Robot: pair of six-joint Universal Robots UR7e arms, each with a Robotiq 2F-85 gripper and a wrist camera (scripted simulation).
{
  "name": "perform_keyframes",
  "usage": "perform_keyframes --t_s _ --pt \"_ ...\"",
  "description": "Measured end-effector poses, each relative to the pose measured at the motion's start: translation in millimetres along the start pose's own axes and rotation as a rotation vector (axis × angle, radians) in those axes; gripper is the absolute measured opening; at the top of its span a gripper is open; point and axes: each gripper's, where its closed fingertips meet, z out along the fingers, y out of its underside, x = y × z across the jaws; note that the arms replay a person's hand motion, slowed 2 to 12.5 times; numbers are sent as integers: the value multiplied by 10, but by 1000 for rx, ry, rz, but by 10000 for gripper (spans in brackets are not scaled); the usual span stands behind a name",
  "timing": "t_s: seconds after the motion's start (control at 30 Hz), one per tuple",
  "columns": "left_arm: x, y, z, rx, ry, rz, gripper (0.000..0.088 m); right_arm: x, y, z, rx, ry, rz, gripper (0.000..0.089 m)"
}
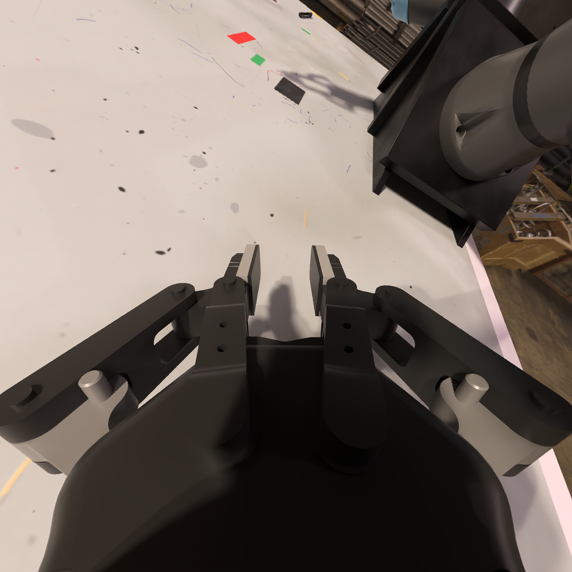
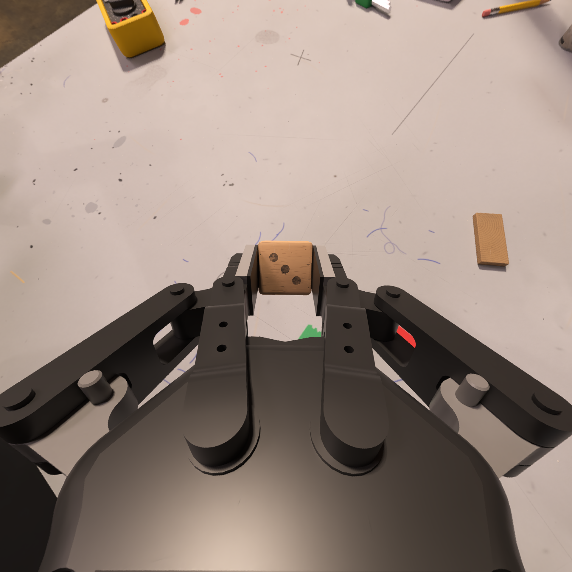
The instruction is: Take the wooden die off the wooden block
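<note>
In the right wrist view my right gripper [image 2: 285, 252] is shut on the wooden die [image 2: 284, 268], whose face with three dark pips looks at the camera. It holds the die above the table. The flat wooden block [image 2: 490, 239] lies on the table to the right, apart from the die, with nothing on it. In the left wrist view my left gripper [image 1: 285, 251] is open and empty above bare table; neither die nor block shows there.
A yellow meter [image 2: 131, 26] stands at the far left, a pencil [image 2: 515, 7] at the far right, a green and white object [image 2: 373, 4] at the far edge. A black arm mount [image 1: 448, 130], red patch [image 1: 241, 37], green patch [image 1: 257, 59] and dark patch [image 1: 289, 90] show in the left view.
</note>
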Motion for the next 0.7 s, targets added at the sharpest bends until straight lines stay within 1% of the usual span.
perform_keyframes --t_s 0.1,0.37,0.7 --pt "-2 0 0 0 -2 0 294 13 15 19 -7 0 15 300" --pt "-3 -4 -2 3 -4 1 294 22 25 36 27 -22 83 300" --pt "0 -5 -4 5 -2 2 294 8 42 34 104 -74 178 300"
